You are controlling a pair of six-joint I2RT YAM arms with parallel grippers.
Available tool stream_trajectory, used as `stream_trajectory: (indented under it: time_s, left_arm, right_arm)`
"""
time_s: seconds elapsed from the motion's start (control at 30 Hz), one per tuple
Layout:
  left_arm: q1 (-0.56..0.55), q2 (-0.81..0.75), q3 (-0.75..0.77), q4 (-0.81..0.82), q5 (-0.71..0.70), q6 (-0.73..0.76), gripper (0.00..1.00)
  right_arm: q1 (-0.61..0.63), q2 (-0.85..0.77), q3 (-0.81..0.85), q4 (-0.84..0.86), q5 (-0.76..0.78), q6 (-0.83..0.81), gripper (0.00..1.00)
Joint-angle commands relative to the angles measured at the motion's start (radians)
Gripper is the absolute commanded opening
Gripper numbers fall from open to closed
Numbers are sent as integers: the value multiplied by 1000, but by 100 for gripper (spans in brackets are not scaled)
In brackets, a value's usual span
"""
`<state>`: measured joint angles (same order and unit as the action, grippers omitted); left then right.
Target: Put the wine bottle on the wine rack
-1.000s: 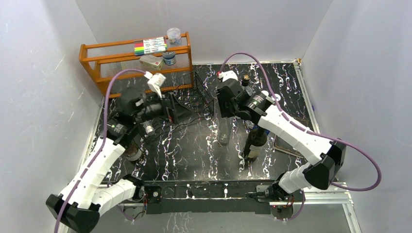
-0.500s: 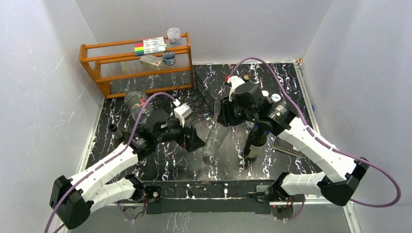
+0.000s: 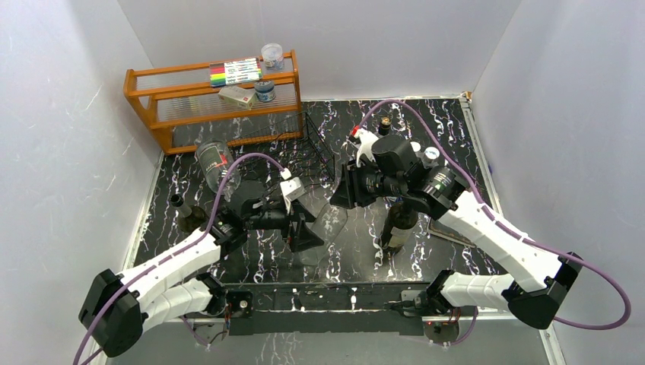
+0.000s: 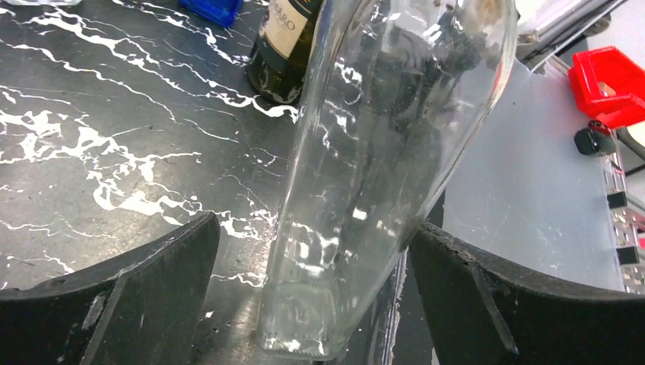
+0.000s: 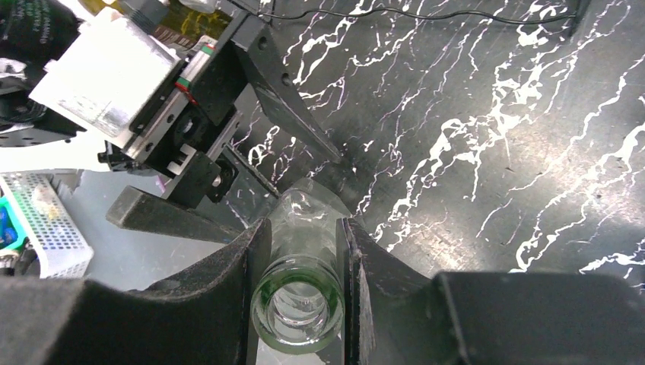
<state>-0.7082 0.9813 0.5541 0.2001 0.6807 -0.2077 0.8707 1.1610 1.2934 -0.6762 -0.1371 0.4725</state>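
A clear glass wine bottle [image 3: 328,225] leans toward the front left over the table's middle. My right gripper [image 3: 344,192] is shut on its neck; in the right wrist view the fingers [image 5: 237,293] press both sides of the greenish mouth [image 5: 298,310]. My left gripper [image 3: 307,228] is open and straddles the bottle's lower body [image 4: 365,167], with a gap between the glass and each finger [image 4: 137,296]. The bottle's base [image 4: 298,331] is off the table surface. The black wire wine rack [image 3: 303,156] sits behind, with its upright grid end [image 3: 321,143].
A dark labelled wine bottle [image 3: 400,220] stands just right of the held one and also shows in the left wrist view [image 4: 285,46]. Another clear bottle [image 3: 217,163] lies and a dark bottle [image 3: 185,213] stands at left. The orange wooden shelf [image 3: 209,103] is at the back left. More bottles [image 3: 384,124] stand behind the right arm.
The left arm swung from the rack area to the front middle and now straddles the clear bottle's base. The right gripper has tilted the bottle toward the front left.
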Motion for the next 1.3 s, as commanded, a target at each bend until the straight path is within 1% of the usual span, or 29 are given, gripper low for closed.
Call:
stream_trajectory:
  time_s: [0.0,0.17,0.23,0.27,0.33,0.43,0.47,0.5,0.53,0.63,0.7,0.83,0.9,0.97,1.07,1.13,1.27]
  left_arm:
    - [-2,8,7,35,95,54,92]
    - [-2,3,19,10,105,111,89]
    - [-2,8,30,-27,124,150,84]
    - [-2,8,39,-66,116,181,81]
    - [-2,0,46,-108,91,218,78]
    - [-1,-14,50,-113,83,276,59]
    - [-1,-19,57,-114,73,300,50]
    - [-2,-24,64,-113,49,332,40]
    - [-2,-30,72,-109,-1,360,35]
    - [-1,-51,88,-85,-164,464,24]
    - [-3,-67,99,-68,-216,550,22]
    - [-2,-76,156,-51,-262,699,18]
    - [-2,-73,179,-25,-288,775,18]
    - [-2,-73,194,12,-311,851,19]
    - [-2,-75,217,41,-320,952,20]
    - [-2,-71,234,37,-334,1003,22]
    - [-1,-53,259,-21,-352,1132,22]
  right_arm:
    - [2,-29,10,126,-75,35,7]
    - [2,-25,23,133,-85,39,7]
    - [1,-26,27,138,-87,45,7]
    - [2,-26,28,139,-88,48,7]
    - [1,-30,26,146,-88,54,8]
    - [2,-32,21,156,-98,60,11]
    - [2,-30,23,152,-100,60,14]
    - [2,-28,24,145,-101,59,21]
    - [2,-25,25,138,-104,54,28]
    - [1,-31,23,112,-101,31,47]
    - [2,-33,28,86,-97,8,54]
    - [2,-27,51,28,-78,-46,68]
    - [2,-22,65,8,-73,-75,75]
    - [1,-6,101,-24,-57,-112,79]
    - [2,25,180,-78,3,-146,84]
    - [2,41,228,-94,2,-150,84]
    - [2,27,231,-74,-25,-147,86]
